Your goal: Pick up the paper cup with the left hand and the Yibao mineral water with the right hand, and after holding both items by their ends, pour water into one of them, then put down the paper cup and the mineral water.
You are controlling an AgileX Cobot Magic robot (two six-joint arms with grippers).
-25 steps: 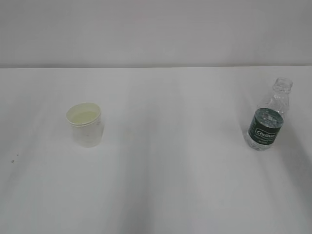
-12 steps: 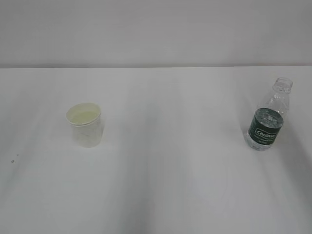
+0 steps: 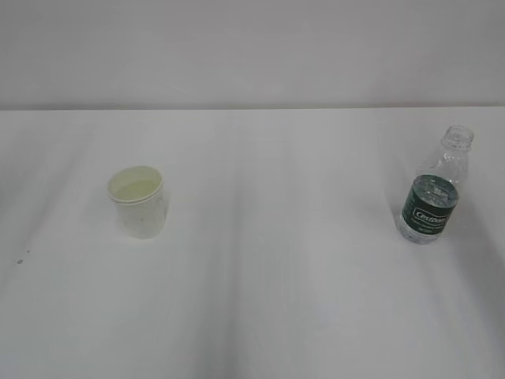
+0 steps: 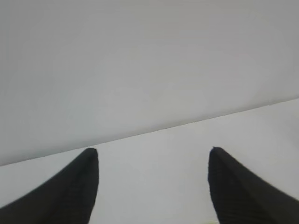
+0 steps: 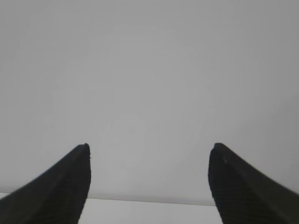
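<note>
The paper cup (image 3: 138, 202) is standing upright on the white table (image 3: 268, 260), well apart from the Yibao mineral water (image 3: 433, 195), also upright. Neither is showing between any fingers. The left hand (image 4: 153, 151) and right hand (image 5: 150, 148) are both gaping apart, holding nothing, facing the grey wall (image 5: 149, 70).
</note>
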